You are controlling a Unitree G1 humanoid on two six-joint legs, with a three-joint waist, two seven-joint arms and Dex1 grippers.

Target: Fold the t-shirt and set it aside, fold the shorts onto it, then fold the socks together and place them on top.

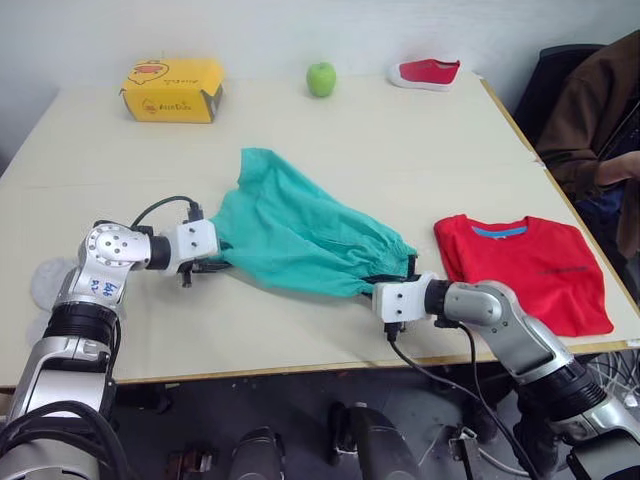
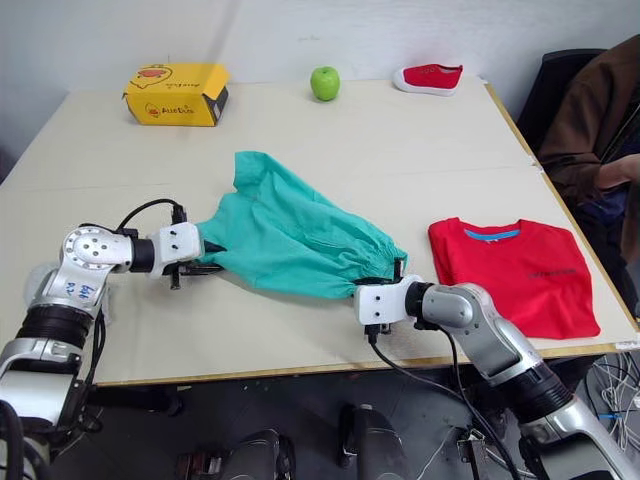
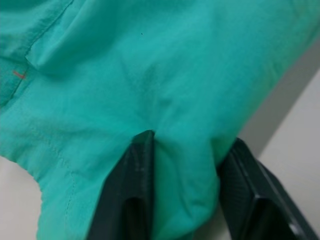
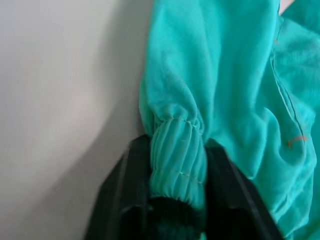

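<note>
The teal shorts (image 1: 295, 232) lie spread and partly lifted in the middle of the table. My left gripper (image 1: 214, 263) is shut on their left edge; in the left wrist view the fabric (image 3: 150, 90) is pinched between the two fingers. At the shorts' right end, my right gripper (image 1: 397, 277) is shut on a gathered elastic hem (image 4: 177, 155). The red t-shirt (image 1: 530, 265) lies folded flat at the table's right front, blue neckband facing away. A light grey sock (image 1: 45, 282) peeks out behind my left arm at the table's left edge.
A yellow box (image 1: 172, 89), a green apple (image 1: 321, 78) and a small red shoe (image 1: 426, 72) stand along the table's far side. A person in a brown jacket (image 1: 600, 110) sits past the right edge. The table's front edge (image 1: 300, 368) is close to both grippers.
</note>
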